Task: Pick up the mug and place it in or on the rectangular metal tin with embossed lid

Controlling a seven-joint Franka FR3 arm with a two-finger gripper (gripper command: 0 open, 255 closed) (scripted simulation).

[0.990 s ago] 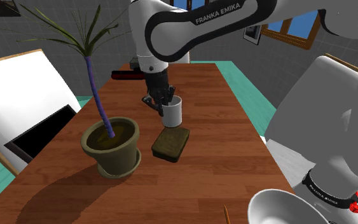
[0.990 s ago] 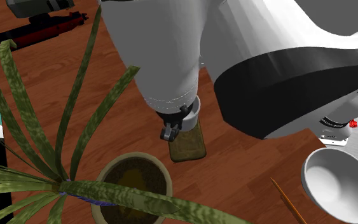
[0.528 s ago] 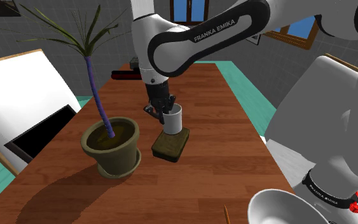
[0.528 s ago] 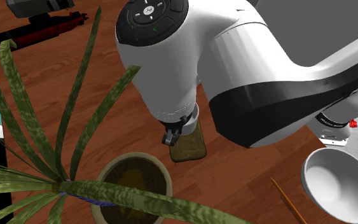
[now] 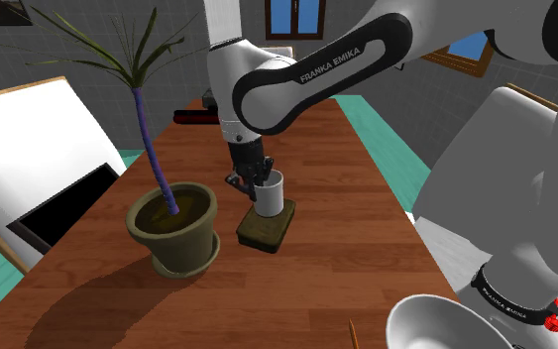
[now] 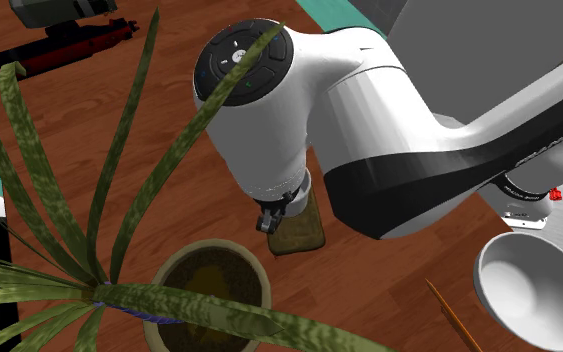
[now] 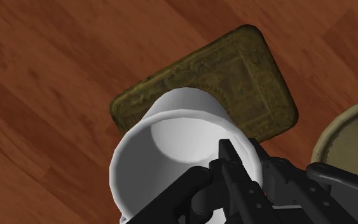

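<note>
Mug (image 5: 269, 193): white, plain, upright, its mouth open toward the tool. It sits between the tool's fingers and directly over the tin. In the wrist view the mug (image 7: 171, 149) covers the near part of the embossed lid.

Mug base: level with the lid or just above it. Whether the two touch cannot be told.

Tool (image 5: 257, 181): all black, pointing down and clamped on the mug's wall at the rim. The wrist view shows the tool (image 7: 219, 172) with one finger inside the mouth and the other outside. In the second exterior view the tool (image 6: 274, 212) shows just under the white wrist.

Tin (image 5: 265, 227): flat, rectangular, dull olive-brown, lying on the surface straight beneath the tool. Its lid carries a raised framed pattern, plain in the wrist view (image 7: 247, 70). It shows also in the second exterior view (image 6: 297, 232).

Plant pot (image 5: 174, 228): olive, round, near the tool, toward the shoulder view's left, apart from the tin. Its rim (image 7: 352, 140) shows just beside the tool in the wrist view.

Plant stem (image 5: 153, 149): purple, rising from the pot to above the tool, with long green leaves (image 6: 119, 170) at its top.

Surface (image 5: 346, 238): reddish-brown wood planks, carrying the tin and the pot.

Red and black object (image 5: 195, 116): long and low, on the surface well beyond the tool.

Bowl (image 5: 445, 322): white, well apart from the tool, at the shoulder view's lower right.

Orange stick (image 6: 454, 315): thin, lying beside the bowl.
</note>
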